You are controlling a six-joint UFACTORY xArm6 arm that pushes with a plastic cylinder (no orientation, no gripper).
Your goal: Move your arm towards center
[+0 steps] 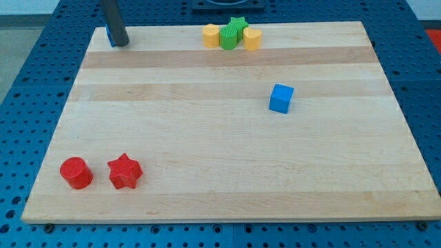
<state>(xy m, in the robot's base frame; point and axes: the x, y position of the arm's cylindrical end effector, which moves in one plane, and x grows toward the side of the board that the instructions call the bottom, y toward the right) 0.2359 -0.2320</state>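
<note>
Board (227,138): my tip (121,44) at top-left corner, touching a part-hidden blue block (109,36). Blue cube (280,98) right of centre; red cylinder (76,173), red star (125,171) bottom-left. No jaws: bare rod.

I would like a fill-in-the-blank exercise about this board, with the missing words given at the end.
1. My tip is near the view's top ____ corner of the wooden board.
2. The red cylinder lies directly left of the red ____.
3. The block standing alone at the right of centre is ____ in colour.
4. The green star sits between two ____ blocks.

Missing words: left; star; blue; yellow
</note>
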